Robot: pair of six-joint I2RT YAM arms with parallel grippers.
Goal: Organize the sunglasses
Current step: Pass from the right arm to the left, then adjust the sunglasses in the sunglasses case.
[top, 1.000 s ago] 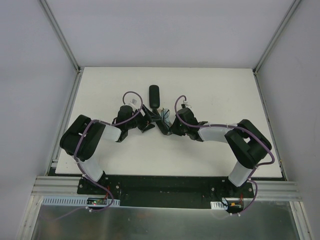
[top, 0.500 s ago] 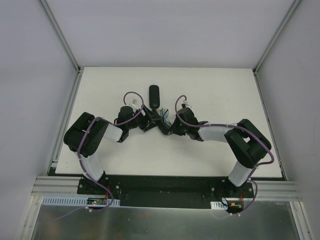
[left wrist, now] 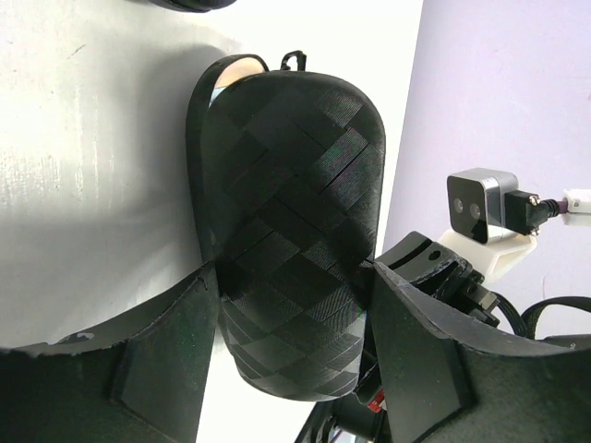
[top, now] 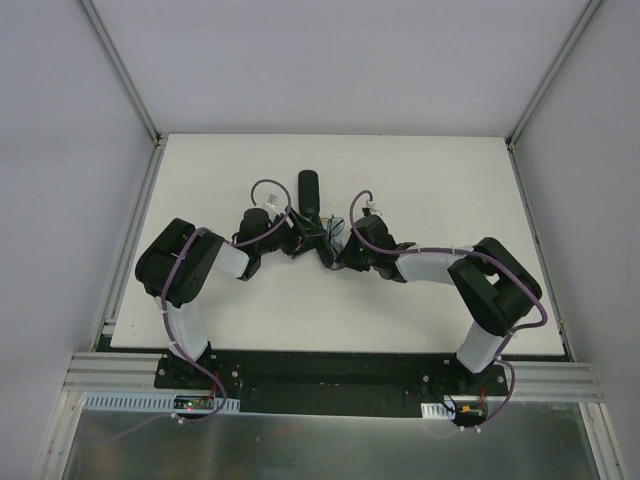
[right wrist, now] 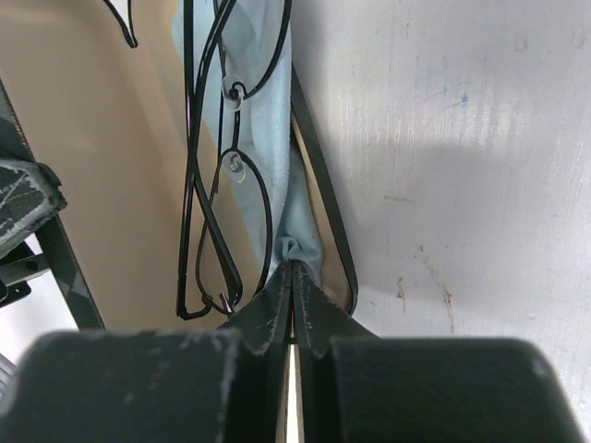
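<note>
The thin dark wire-framed sunglasses (right wrist: 217,185) lie folded in an open black case, on its tan lining (right wrist: 120,185) and beside a light-blue cloth (right wrist: 279,157). My right gripper (right wrist: 294,268) is shut on the cloth's lower edge, just inside the case rim (right wrist: 325,217). In the left wrist view the case's woven black lid (left wrist: 286,166) stands between my left gripper's (left wrist: 294,277) fingers (left wrist: 166,332), which press on both its sides. From above, both grippers meet at the case (top: 318,240) at mid-table.
A second black oval case (top: 309,190), closed, lies just beyond the two grippers. The right arm's wrist camera (left wrist: 485,208) shows close behind the lid. White table (top: 450,190) stretches to both sides, bounded by metal rails.
My left arm has reached further right toward the case, and its jaws have narrowed onto the lid. The right gripper has stayed shut on the cloth in the same place.
</note>
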